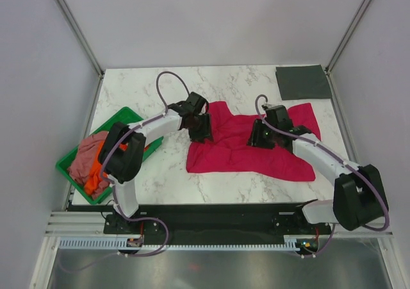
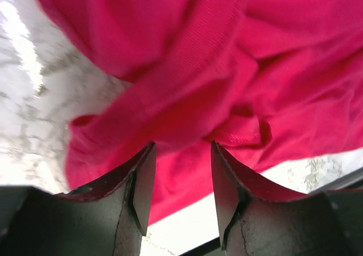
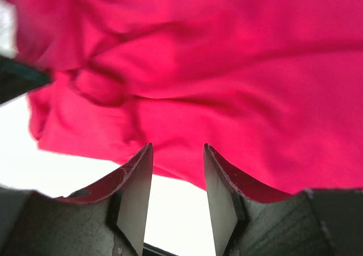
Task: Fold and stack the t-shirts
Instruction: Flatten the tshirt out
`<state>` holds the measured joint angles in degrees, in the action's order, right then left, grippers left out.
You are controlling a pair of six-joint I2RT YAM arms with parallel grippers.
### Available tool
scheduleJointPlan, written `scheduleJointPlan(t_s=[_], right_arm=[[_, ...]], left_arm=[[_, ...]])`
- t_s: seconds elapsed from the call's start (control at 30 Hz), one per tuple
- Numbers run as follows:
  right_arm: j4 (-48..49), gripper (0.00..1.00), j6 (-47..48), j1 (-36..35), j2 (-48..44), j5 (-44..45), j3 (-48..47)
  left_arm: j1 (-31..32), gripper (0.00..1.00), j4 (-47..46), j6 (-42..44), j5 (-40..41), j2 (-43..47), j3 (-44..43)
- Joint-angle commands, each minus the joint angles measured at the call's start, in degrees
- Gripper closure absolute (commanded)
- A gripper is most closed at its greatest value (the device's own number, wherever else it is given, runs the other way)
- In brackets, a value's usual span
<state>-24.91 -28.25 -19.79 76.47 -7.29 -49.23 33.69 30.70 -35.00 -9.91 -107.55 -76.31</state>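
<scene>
The crimson-red soft cloth t-shirt (image 1: 246, 149) lies rumpled and spread out across the middle of the white marble-patterned table (image 1: 147, 87), bunched into folds along its upper left edge

The left gripper (image 1: 198, 132) hangs over the shirt's upper left corner; in its wrist view its dark fingers (image 2: 142, 188) stand apart with nothing between them, the red cloth just past the tips

The right gripper (image 1: 261, 136) hangs over the shirt right of centre, its fingers (image 3: 136, 193) likewise parted and gripping nothing

Whether either gripper's tips touch the cloth cannot be told

A flat dark grey mat lies in the table's upper right corner, well apart from the red shirt

At the left edge a green plastic tray (image 1: 125, 114) holds a crumpled dusty pink t-shirt (image 1: 86, 157) and an orange t-shirt (image 1: 96, 179)
</scene>
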Motion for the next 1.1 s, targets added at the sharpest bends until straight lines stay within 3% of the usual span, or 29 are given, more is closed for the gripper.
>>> scheduleJointPlan(t_s=[0.0, 0.23, 0.53, 0.6, 0.63, 0.67, 0.73, 0.83, 1.07], right_arm=[[18.38, 0.51, -0.05, -5.58, 4.03, -8.53, 1.16], [23.15, 0.48, 4.33, -12.81, 15.19, -3.62, -2.53], [23.15, 0.49, 6.01, -15.54, 17.66, -1.59, -1.84], [22.8, 0.59, 6.19, -15.8, 17.75, -0.8, -1.74], [22.36, 0.69, 6.28, -15.8, 17.93, -0.62, -2.27], [20.62, 0.87, 6.71, -15.8, 17.93, 0.34, -2.79], [17.8, 1.0, 7.07, -16.59, 16.53, 2.27, -4.63], [13.84, 1.0, 7.77, -19.75, 11.8, 5.7, -4.39], [15.05, 1.0, 4.61, -31.88, 6.68, 12.56, 3.96]], left_arm=[[-4.23, 0.5, 0.76, 2.4, 1.74, -1.61, -3.23], [-10.31, 0.52, 1.73, 3.98, 0.78, -2.49, -3.49], [-10.58, 0.52, 1.65, 5.56, -1.43, -5.13, -3.58], [-10.58, 0.6, 1.56, 5.65, -2.21, -6.53, -4.28], [-10.58, 0.68, 1.64, 5.65, -2.48, -7.06, -4.63], [-10.58, 0.82, 1.65, 5.56, -2.65, -7.5, -5.42], [-10.66, 0.96, 1.73, 5.21, -2.31, -8.47, -6.3], [-11.02, 0.98, 1.91, 4.6, -1.17, -9.87, -8.23], [-11.19, 0.98, 2.0, 3.45, -0.9, -11.37, -8.77]])
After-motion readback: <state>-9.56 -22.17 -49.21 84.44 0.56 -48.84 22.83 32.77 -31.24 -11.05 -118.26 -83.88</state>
